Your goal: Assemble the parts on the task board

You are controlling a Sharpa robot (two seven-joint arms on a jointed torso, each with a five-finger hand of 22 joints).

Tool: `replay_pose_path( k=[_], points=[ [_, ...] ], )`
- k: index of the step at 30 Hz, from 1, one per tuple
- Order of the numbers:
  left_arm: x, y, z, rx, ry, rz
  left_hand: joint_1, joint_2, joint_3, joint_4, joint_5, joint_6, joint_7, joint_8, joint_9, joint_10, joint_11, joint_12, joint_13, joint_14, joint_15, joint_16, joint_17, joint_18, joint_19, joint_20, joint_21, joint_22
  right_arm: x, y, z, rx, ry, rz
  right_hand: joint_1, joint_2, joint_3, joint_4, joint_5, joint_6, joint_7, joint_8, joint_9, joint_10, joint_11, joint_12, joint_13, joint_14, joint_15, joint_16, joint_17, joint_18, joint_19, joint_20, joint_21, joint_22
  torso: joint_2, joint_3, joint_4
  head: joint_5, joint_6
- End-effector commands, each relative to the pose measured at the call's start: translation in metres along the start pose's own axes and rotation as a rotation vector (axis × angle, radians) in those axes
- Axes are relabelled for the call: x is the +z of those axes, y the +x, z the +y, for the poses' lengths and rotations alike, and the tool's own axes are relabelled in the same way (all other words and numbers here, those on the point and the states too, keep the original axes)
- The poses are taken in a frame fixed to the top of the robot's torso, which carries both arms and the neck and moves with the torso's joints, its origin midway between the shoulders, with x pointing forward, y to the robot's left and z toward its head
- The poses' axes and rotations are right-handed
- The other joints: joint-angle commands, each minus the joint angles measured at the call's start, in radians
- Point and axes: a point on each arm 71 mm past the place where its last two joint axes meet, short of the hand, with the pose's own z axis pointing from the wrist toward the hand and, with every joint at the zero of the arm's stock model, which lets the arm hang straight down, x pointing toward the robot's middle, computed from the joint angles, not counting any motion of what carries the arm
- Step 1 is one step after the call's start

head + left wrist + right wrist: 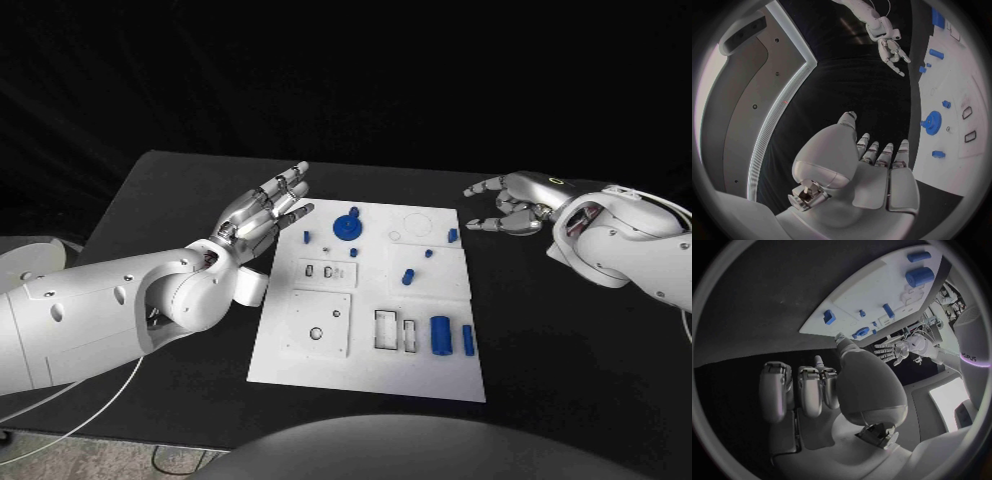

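Head view, from left to right: the left hand (265, 213) hovers just beside the far-left edge of the task board (368, 375), palm up, fingers straight and spread, holding nothing. On the board lie the parts: a blue gear (348, 226) near the far edge, small blue pegs (407, 277) toward the middle, and two blue cylinders (441, 335) near the front, beside a rectangular slot. At the far right corner the right hand (515, 205) hangs over the black table (577, 360), fingers loosely curled and apart, also empty. The likely trouble: the parts are small and lie close together, so a broad hand coming down may nudge a neighbour or shift the board itself. Left wrist view shows that hand's fingers (879, 155) side by side, pointing past the gear, clear of the board.
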Motion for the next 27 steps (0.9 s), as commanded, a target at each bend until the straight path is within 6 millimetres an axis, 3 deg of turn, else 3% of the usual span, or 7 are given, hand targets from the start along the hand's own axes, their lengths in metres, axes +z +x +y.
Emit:
replay_pose_path(
  k=[1, 14, 27],
  points=[
    [0.000, 0.002, -0.001, -0.009, 0.020, 0.011, 0.007, -0.001, 0.001, -0.006, 0.005, 0.002, -0.006, -0.005, -0.001, 0.000, 0.009, -0.002, 0.001, 0.000, 0.006, 0.004, 0.001, 0.008, 0.006, 0.000, 0.005, 0.001, 0.000, 0.005, 0.000, -0.018, -0.037, -0.007, 0.013, -0.002, -0.004, 0.004, 0.001, 0.014, 0.003, 0.007, 0.002, 0.103, 0.000, 0.001, 0.261, 0.092, -0.004, -0.008, 0.216, -0.015, 0.001, -0.006, -0.011, 0.158, 0.000, -0.0011, 0.0007, -0.003, 0.000],
    [0.001, 0.001, 0.000, -0.008, 0.014, 0.010, 0.006, -0.002, 0.002, -0.007, 0.007, -0.003, -0.012, -0.005, -0.001, -0.002, 0.014, -0.002, 0.000, 0.000, 0.006, 0.004, 0.001, 0.008, 0.006, 0.001, 0.005, 0.000, 0.003, 0.023, -0.004, -0.013, -0.020, 0.017, 0.036, 0.003, -0.018, 0.005, 0.002, 0.123, 0.022, 0.068, 0.038, 0.100, 0.015, -0.001, 0.257, 0.089, 0.009, -0.019, 0.202, -0.012, -0.006, 0.004, -0.025, 0.155, -0.001, -0.0010, 0.0000, -0.002, 0.000],
    [0.000, 0.000, 0.001, -0.009, 0.007, 0.011, 0.006, -0.002, 0.002, -0.008, 0.007, -0.003, -0.012, -0.005, -0.001, -0.002, 0.014, -0.002, 0.000, -0.001, 0.006, 0.004, 0.001, 0.008, 0.005, 0.001, 0.004, 0.000, 0.010, 0.036, 0.003, 0.000, -0.020, 0.013, 0.051, 0.007, -0.021, -0.001, 0.047, 0.138, 0.026, 0.086, 0.054, 0.098, 0.019, -0.003, 0.255, 0.087, 0.011, -0.027, 0.192, -0.010, -0.009, 0.007, -0.034, 0.153, -0.001, -0.0009, 0.0012, -0.002, 0.000]
  ],
)
